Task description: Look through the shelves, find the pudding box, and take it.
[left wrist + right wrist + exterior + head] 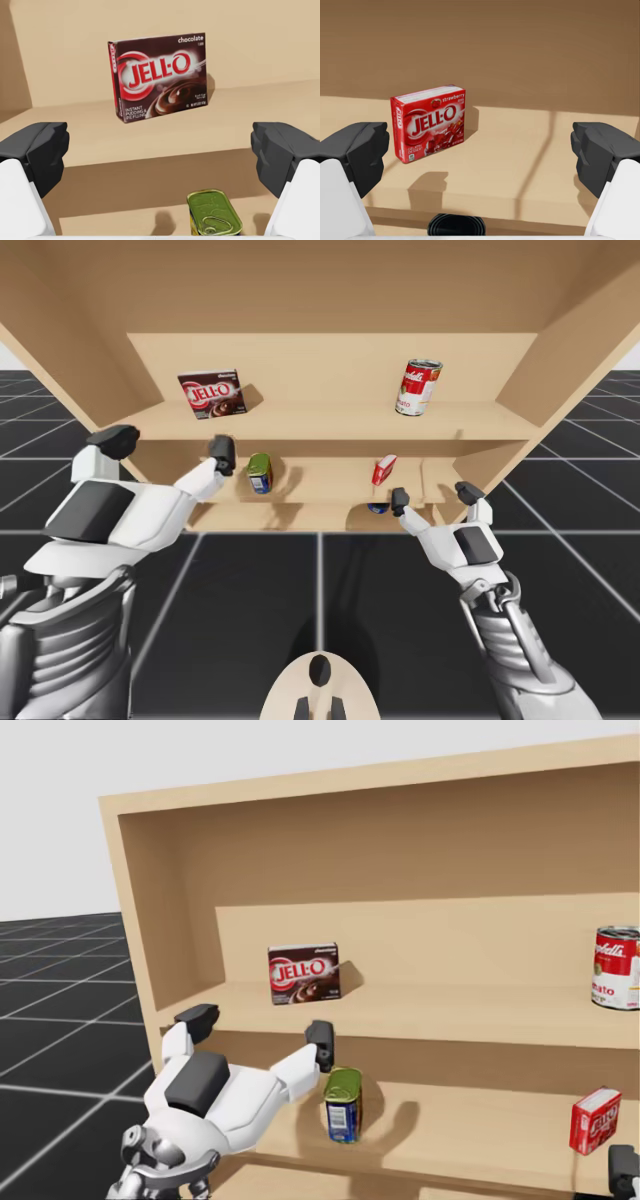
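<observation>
1. Seen from above, the brown pudding box (pixel 210 395) stands upright on the upper shelf (pixel 330 425), toward its left end. The robot's left gripper (pixel 167 446) hovers just below it, jaws spread and empty. The right gripper (pixel 435 497) is also spread, by the lower shelf.
2. From the head, the left gripper sits beside a green can (pixel 343 1105), under the box.
3. Along the left wrist, the box is ahead of the gripper, clear of both fingers. The search looks done. The next move calls for rising and advancing until the fingers flank the box.
4. Along the right wrist, a red box (pixel 429 122) stands ahead, probably not the target.
</observation>
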You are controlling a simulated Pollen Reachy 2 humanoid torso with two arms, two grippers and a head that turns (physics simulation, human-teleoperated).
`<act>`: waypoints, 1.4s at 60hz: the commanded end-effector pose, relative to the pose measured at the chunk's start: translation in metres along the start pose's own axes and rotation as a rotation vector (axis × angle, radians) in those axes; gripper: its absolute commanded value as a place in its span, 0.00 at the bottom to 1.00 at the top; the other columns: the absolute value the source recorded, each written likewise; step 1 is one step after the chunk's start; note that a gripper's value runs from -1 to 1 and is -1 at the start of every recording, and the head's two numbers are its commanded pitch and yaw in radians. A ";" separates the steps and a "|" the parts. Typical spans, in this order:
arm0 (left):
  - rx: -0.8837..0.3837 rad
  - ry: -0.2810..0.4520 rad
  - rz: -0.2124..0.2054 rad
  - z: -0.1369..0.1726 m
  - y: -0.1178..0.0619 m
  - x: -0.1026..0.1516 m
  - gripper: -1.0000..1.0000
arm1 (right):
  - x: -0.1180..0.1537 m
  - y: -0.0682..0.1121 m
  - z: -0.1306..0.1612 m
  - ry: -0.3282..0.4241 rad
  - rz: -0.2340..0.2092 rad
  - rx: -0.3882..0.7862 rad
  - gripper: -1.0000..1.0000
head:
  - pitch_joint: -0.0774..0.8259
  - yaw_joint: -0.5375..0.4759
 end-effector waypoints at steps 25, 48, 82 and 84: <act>0.083 0.142 0.081 -0.109 -0.020 0.002 0.00 | 0.001 0.000 0.001 -0.007 -0.011 -0.022 0.00 | 0.24 0.80; 0.178 0.199 0.094 -0.153 -0.024 -0.022 0.00 | 0.001 -0.002 0.000 -0.006 -0.012 -0.027 0.00 | 0.25 0.79; 0.157 0.055 0.096 -0.117 -0.026 0.028 1.00 | 0.000 -0.002 0.000 -0.004 -0.015 -0.025 0.00 | 0.25 0.79; 0.153 0.044 0.099 -0.112 -0.026 0.033 1.00 | 0.000 -0.002 0.000 -0.005 -0.015 -0.025 0.00 | 0.25 0.79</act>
